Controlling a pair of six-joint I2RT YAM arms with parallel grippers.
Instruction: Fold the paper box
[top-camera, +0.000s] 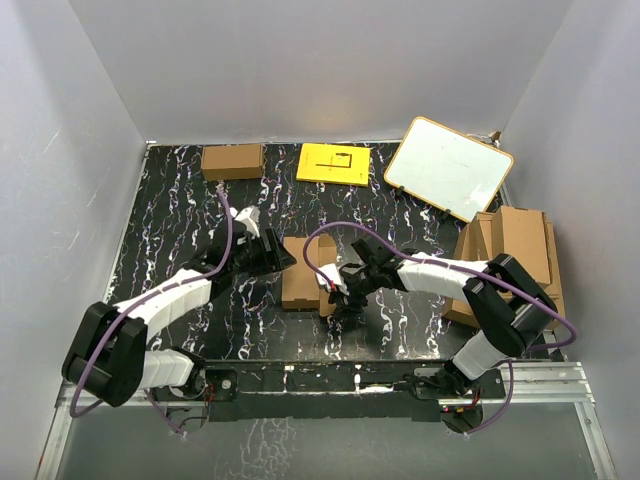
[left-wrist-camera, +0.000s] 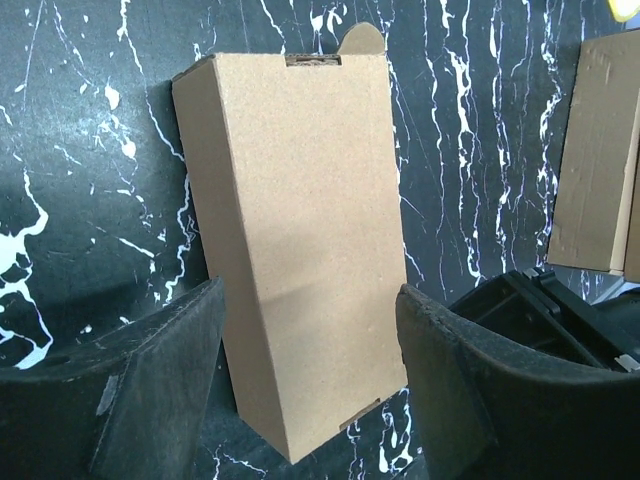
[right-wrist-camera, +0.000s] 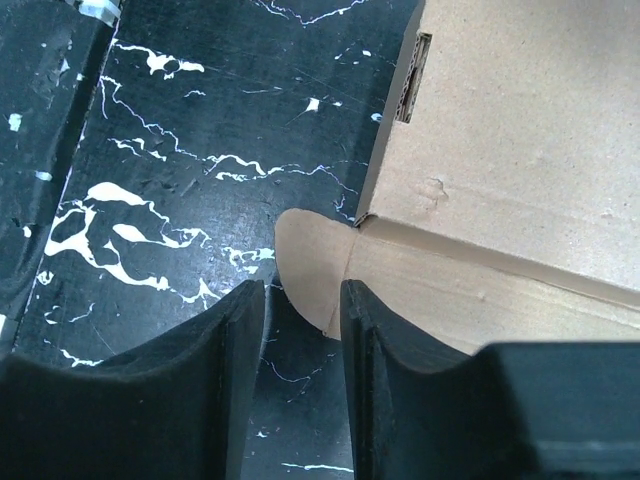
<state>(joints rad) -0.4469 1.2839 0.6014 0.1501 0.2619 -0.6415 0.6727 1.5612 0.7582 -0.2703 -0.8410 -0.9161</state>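
Note:
The paper box (top-camera: 302, 272) lies flat on the black marbled table between my two arms, a plain brown oblong carton. In the left wrist view the paper box (left-wrist-camera: 300, 220) runs away from the camera, with a rounded tab (left-wrist-camera: 362, 38) at its far end. My left gripper (top-camera: 284, 257) is open, one finger on each side of the box's near end; I cannot tell whether they touch it. My right gripper (top-camera: 341, 297) stands slightly open at the box's corner. Its fingertips (right-wrist-camera: 375, 305) are at a rounded flap (right-wrist-camera: 310, 265), with part of it showing in the gap.
A smaller brown carton (top-camera: 232, 161) and a yellow sheet (top-camera: 334, 164) lie at the back. A whiteboard (top-camera: 448, 168) leans at the back right. A pile of cardboard sheets (top-camera: 515, 255) sits at the right edge. More cardboard (left-wrist-camera: 600, 150) shows right of the box.

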